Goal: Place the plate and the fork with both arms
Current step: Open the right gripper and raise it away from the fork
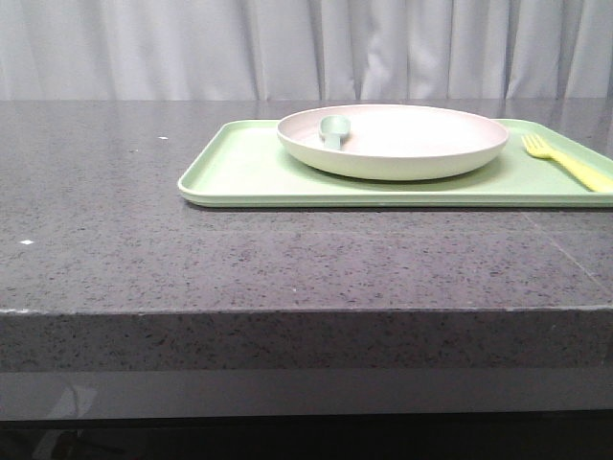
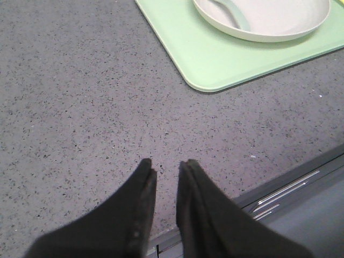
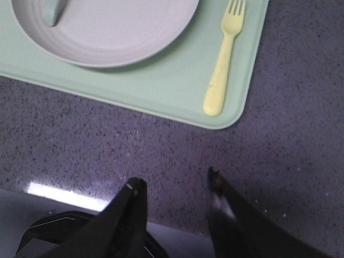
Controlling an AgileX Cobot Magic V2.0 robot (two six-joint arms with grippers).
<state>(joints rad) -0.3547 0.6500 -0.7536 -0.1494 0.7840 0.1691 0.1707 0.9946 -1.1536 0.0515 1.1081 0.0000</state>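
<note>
The cream plate (image 1: 393, 141) sits on a light green tray (image 1: 249, 172); it also shows in the left wrist view (image 2: 269, 21) and the right wrist view (image 3: 107, 32). The yellow fork (image 1: 567, 161) lies on the tray beside the plate, at the tray's right end, and shows whole in the right wrist view (image 3: 224, 59). My left gripper (image 2: 166, 164) hovers over bare counter near the front edge, its jaws a narrow gap apart and empty. My right gripper (image 3: 176, 180) is open and empty over the counter, short of the tray's edge. Neither arm shows in the front view.
A pale grey-green spoon (image 1: 335, 127) rests in the plate's left side, seen too in the left wrist view (image 2: 234, 12). The tray stands on a dark speckled stone counter (image 1: 144, 249), whose front edge (image 1: 287, 311) runs across the front view. A curtain hangs behind.
</note>
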